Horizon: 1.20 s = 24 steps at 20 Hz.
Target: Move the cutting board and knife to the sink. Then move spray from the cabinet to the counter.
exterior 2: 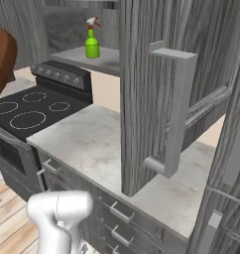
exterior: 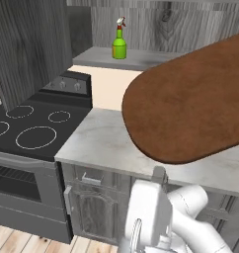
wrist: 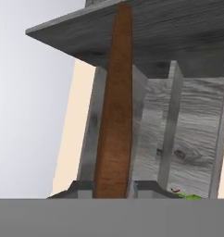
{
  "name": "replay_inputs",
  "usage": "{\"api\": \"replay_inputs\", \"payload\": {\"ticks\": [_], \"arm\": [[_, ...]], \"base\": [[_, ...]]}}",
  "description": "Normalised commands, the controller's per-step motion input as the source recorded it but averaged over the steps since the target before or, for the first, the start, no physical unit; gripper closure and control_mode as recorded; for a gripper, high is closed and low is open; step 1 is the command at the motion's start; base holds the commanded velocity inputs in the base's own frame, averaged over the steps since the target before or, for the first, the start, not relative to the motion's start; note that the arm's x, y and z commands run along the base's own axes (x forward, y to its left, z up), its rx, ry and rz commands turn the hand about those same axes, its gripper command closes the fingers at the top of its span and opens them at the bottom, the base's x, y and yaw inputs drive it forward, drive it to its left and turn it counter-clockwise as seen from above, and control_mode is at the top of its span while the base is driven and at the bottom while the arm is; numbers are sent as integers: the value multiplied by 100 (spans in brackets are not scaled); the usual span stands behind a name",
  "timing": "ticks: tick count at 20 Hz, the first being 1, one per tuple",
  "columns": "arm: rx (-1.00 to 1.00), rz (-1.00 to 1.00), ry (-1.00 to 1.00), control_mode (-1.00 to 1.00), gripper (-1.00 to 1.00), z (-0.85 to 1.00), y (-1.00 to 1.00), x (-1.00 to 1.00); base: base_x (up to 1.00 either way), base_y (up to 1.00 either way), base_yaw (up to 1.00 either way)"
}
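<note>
So right now I've got the cutting board [wrist: 115,115] pinched in the gripper [wrist: 113,189], and in the hand view I'm looking straight along its thin edge, running up from between the two fingers, which sit clamped against its flat faces on either side. In the left base view the board [exterior: 190,104] is lifted up off the counter [exterior: 99,141], big and close to the camera, its rounded end hanging over the marble near the edge that meets the stove [exterior: 35,123]. From the right base view only the rounded tip of it [exterior 2: 2,57] pokes in at the left edge, above the burners. The arm's white body [exterior: 161,217] sits low at the bottom of the left base view, in front of the drawer fronts, with the wrist reaching upward under the board, so the hand is pointing up with the board held edge-on. The spray [exterior: 119,42] is standing upright on the light grey shelf of the cabinet [exterior: 116,59], toward the back, well apart from the board; it's the green bottle with the red and white trigger head [exterior 2: 92,39]. The cabinet door [exterior 2: 151,99] stands open over the counter in the right base view. Can't spot the knife from here.
</note>
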Motion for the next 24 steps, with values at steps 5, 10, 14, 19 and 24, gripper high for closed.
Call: {"api": "replay_inputs", "payload": {"ticks": [5, 10, 14, 19, 24], "arm": [[8, 0, 2, -100, 100, 0, -33, 7], [7, 0, 3, -100, 100, -4, -21, 29], [6, 4, 0, -100, 100, 0, -1, 0], [3, 8, -1, -100, 100, 0, 0, -13], [3, 7, 0, -100, 100, 0, -1, -1]], "base": [[0, 0, 0], [0, 0, 0], [0, 0, 0], [0, 0, 0], [0, 0, 0]]}}
